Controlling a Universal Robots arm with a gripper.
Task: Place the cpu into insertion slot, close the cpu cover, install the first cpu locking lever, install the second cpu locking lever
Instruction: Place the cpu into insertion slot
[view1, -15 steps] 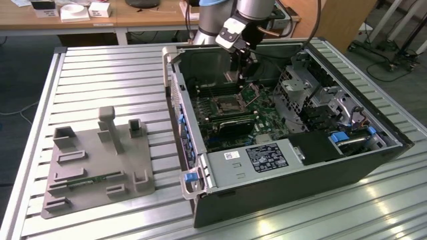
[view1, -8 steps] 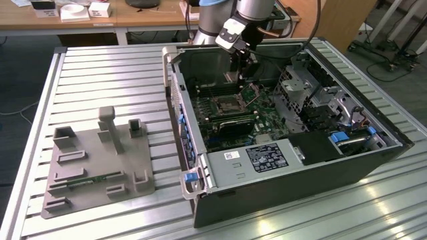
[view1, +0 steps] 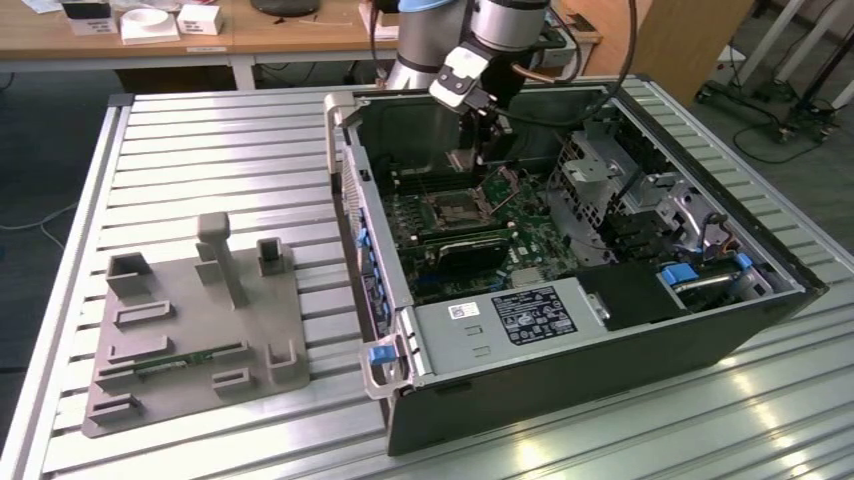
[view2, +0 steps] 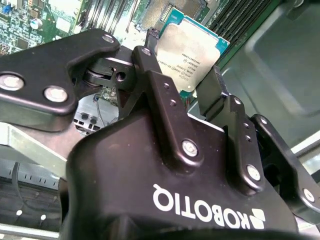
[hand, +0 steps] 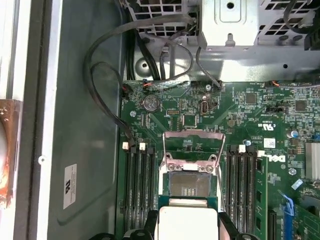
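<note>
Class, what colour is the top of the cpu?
The cpu is dull silver-grey on top; best in the second wrist view.

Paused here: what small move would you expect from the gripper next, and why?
Probably ease down toward the socket: the gripper grips the cpu by two edges close over it, the cpu cover stands swung open, and the socket looks bare.
</note>
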